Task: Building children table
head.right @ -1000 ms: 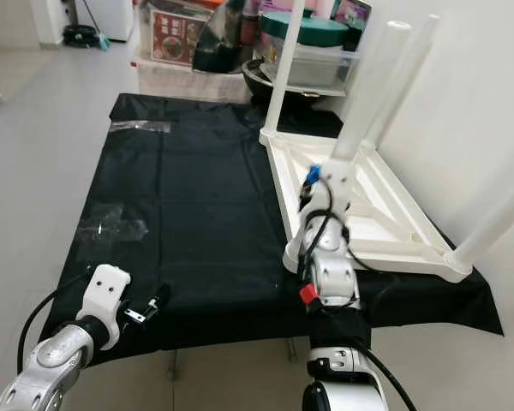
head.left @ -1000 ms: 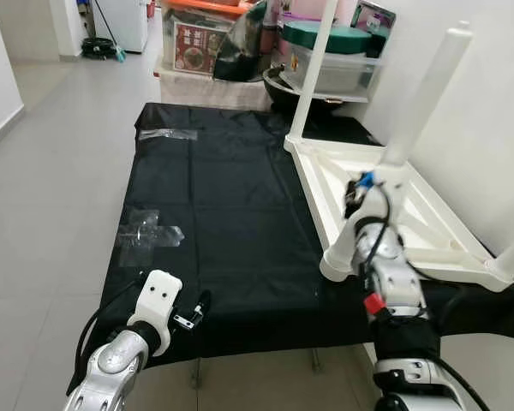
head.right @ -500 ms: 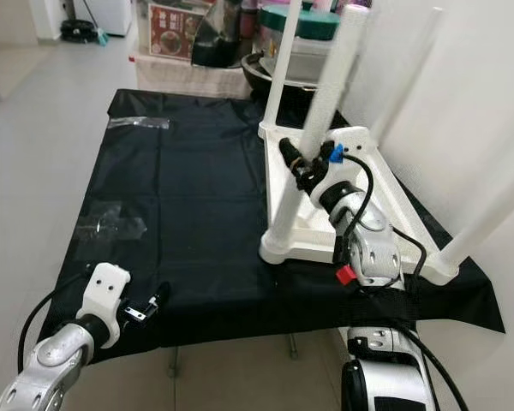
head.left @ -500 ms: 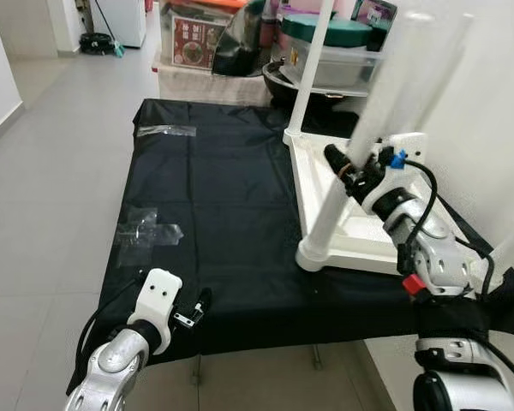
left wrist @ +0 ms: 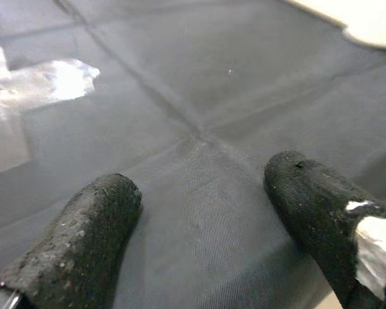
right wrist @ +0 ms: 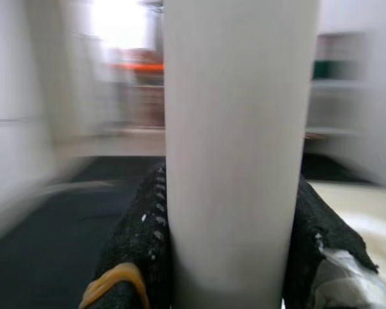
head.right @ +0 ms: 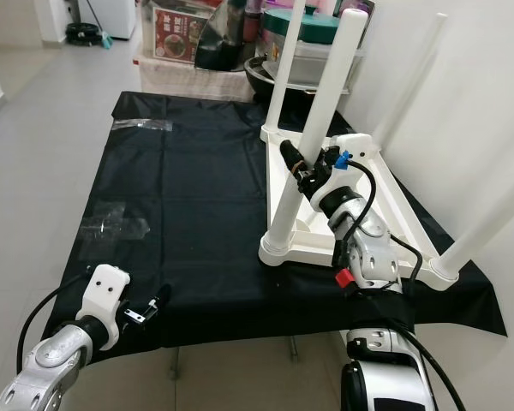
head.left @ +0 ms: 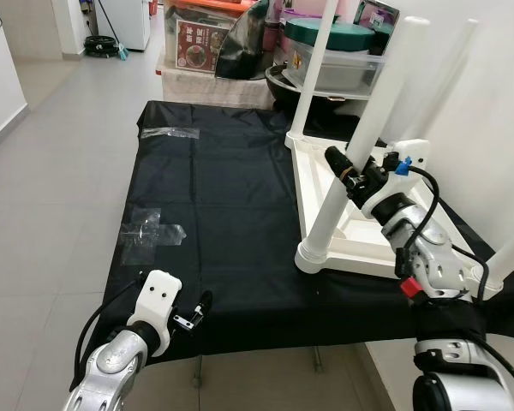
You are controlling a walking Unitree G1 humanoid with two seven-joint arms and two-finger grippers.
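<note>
Spread over a raised surface, the black cloth (head.left: 223,214) carries your upturned white plastic table (head.left: 377,231); its light, stiff, slick near leg (head.right: 313,141) sits clamped mid-height in the right gripper (head.right: 301,175), while the left gripper (left wrist: 199,212) rests spread, so grasp low.

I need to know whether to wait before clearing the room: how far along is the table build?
Nearly done, it seems. The white tabletop lies upside down on the black cloth with four legs standing up. In hand: the right gripper is shut on the near leg, at the corner nearest the robot. The left gripper rests open on the cloth. Left: finishing that leg and turning the table upright.
</note>
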